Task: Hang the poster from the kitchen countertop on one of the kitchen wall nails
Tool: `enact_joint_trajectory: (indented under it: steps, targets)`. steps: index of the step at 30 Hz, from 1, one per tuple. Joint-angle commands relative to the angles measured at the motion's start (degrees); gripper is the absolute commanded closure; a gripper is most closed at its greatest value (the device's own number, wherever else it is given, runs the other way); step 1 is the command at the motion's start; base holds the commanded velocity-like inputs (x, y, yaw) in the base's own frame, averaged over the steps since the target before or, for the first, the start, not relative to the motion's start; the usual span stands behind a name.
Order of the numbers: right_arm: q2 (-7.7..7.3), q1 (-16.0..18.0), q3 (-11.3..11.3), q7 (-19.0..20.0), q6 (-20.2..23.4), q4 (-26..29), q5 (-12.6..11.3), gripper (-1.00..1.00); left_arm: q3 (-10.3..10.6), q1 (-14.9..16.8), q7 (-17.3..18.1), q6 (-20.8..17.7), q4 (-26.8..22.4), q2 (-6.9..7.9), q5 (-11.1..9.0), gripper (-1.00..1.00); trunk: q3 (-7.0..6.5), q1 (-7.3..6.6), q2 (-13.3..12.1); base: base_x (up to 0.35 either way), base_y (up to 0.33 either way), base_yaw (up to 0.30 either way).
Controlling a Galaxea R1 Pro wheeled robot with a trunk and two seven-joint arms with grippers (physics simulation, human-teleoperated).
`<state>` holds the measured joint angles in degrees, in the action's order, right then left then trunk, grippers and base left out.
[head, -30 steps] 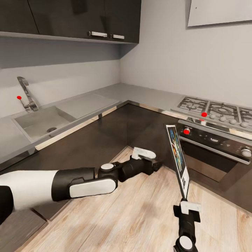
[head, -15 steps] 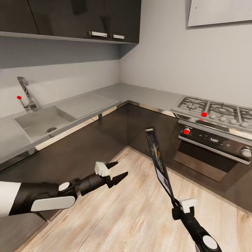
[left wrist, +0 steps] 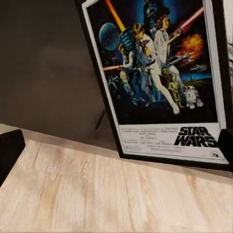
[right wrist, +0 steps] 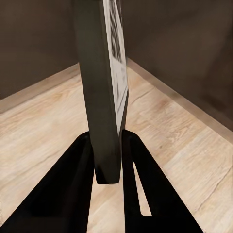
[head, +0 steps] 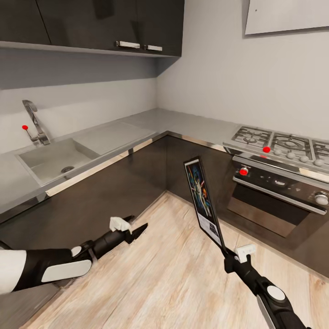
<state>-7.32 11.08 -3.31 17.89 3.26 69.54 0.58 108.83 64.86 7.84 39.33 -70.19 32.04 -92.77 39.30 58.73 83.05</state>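
My right gripper (head: 227, 256) is shut on the bottom edge of the poster (head: 203, 201) and holds it upright over the wooden floor, leaning left, in front of the corner cabinets. The right wrist view has the poster (right wrist: 99, 97) edge-on, pinched between the two black fingers (right wrist: 77, 174). My left gripper (head: 135, 225) stands open and empty, low at the left, apart from the poster. In the left wrist view the poster's (left wrist: 155, 77) face shows, with dark blue artwork and the black "STAR WARS" title. The grey kitchen countertop (head: 183, 121) runs along both walls behind.
A steel sink (head: 50, 160) with a tap (head: 34, 121) is set into the countertop at the left. The gas hob (head: 278, 144) and the oven (head: 274, 187) are at the right. Dark upper cabinets (head: 114, 23) hang above. Wooden floor (head: 173, 278) lies between both arms.
The left arm has drawn back to the left and lower, its gripper now open. The right arm has carried the poster leftward and turned its face more toward the head camera.
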Motion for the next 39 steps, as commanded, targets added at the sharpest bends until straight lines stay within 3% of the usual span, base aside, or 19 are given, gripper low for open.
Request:
enact_joint_trajectory:
  steps: [1,3,4,6,8,11,12,16,17,19,20,21,22,24,26,34,35,37,39]
  targets:
    - [0.02,0.2,-0.1,0.6,0.4,-0.3,-0.1,1.00,-0.1,0.0,0.5,0.2,1.6,-0.02,-0.8,-1.00,0.05,0.00,0.0,0.000,0.000,0.000]
    - [0.06,0.3,-0.1,0.6,0.5,-1.1,-0.1,1.00,-0.4,-1.6,1.4,0.2,4.6,-0.19,-1.0,-1.00,0.05,0.00,0.0,0.000,0.000,0.000]
    - [0.10,0.4,-0.1,0.7,0.5,-1.5,-0.1,1.00,-0.6,-4.1,3.0,0.2,7.5,-0.96,-1.5,-1.00,0.05,0.00,0.0,0.000,0.000,0.000]
    - [0.12,0.4,-0.1,0.7,0.5,-1.6,-0.1,1.00,-1.0,-5.8,4.6,0.1,9.9,-2.01,-2.3,-1.00,0.05,0.00,0.0,0.000,0.000,0.000]
    - [0.16,0.4,-0.1,0.7,0.5,-1.7,-0.1,1.00,-2.6,-8.0,7.8,0.0,14.1,-4.14,-3.8,-1.00,0.05,0.00,0.0,0.000,0.000,0.000]
    - [0.19,0.4,0.0,0.7,0.5,-1.9,-0.1,1.00,-8.1,-13.0,13.5,-0.6,23.2,-9.35,-5.3,-1.00,0.05,0.00,0.0,0.000,0.000,0.000]
    - [0.20,0.4,0.0,0.7,0.5,-2.0,-0.1,1.00,-12.9,-16.2,17.3,-1.1,30.6,-13.84,-5.8,-1.00,0.05,0.00,0.0,0.000,0.000,0.000]
    - [0.20,0.4,0.0,0.7,0.4,-2.4,-0.1,1.00,-20.4,-19.4,24.3,-2.4,42.0,-20.33,-6.3,-1.00,0.05,0.00,0.0,0.000,0.000,0.000]
    - [0.20,0.4,0.0,0.7,0.4,-2.6,-0.2,1.00,-23.8,-20.3,28.3,-3.3,47.5,-23.05,-6.6,-1.00,0.05,0.00,0.0,0.000,0.000,0.000]
    - [0.20,0.4,0.0,0.9,0.4,-2.6,-0.2,1.00,-26.5,-20.9,32.7,-4.5,51.4,-24.95,-7.4,-1.00,0.05,0.00,0.0,0.000,0.000,0.000]
    - [0.20,0.4,0.0,1.2,0.4,-2.7,-0.2,1.00,-28.2,-21.4,36.6,-5.4,54.0,-26.17,-8.1,-1.00,0.05,0.00,0.0,0.000,0.000,0.000]
    - [0.20,0.4,0.0,1.4,0.4,-2.7,-0.2,1.00,-28.8,-21.6,38.3,-5.7,54.9,-26.61,-8.4,-1.00,0.05,0.00,0.0,0.000,0.000,0.000]
    - [0.19,0.4,0.0,2.7,0.4,-2.8,-0.1,1.00,-30.5,-22.1,43.0,-6.8,57.8,-28.91,-9.3,-1.00,0.05,0.00,0.0,0.000,0.000,0.000]
    - [0.23,0.4,0.0,3.0,0.4,-2.9,-0.1,1.00,-30.8,-22.2,42.5,-7.1,58.7,-30.69,-9.5,-1.00,0.05,0.00,0.0,0.000,0.000,0.000]
    - [0.26,0.5,0.0,3.2,0.5,-3.0,-0.1,1.00,-31.2,-22.3,40.8,-7.3,60.7,-33.46,-9.5,-1.00,0.05,0.00,0.0,0.000,0.000,0.000]
    - [0.06,0.6,0.0,4.2,0.5,-3.0,-0.2,1.00,-31.3,-22.3,42.1,-7.1,61.7,-32.70,-8.2,-1.00,0.05,0.00,0.0,0.000,0.000,0.000]
    - [-0.39,0.9,-0.8,9.7,0.6,-2.4,0.0,1.00,-31.3,-22.3,48.7,-7.2,61.8,-28.74,-7.8,-1.00,0.05,0.00,0.0,0.000,0.000,0.000]
    - [-1.15,1.6,-2.5,12.2,0.8,-2.4,-0.1,1.00,-31.3,-22.3,51.9,-7.3,61.8,-26.67,-7.7,-1.00,0.05,0.00,0.0,0.000,0.000,0.000]
    - [-1.39,1.8,-3.2,13.5,1.2,-2.3,-0.2,1.00,-31.3,-22.3,52.6,-7.3,61.8,-26.10,-7.8,-1.00,0.05,0.00,0.0,0.000,0.000,0.000]
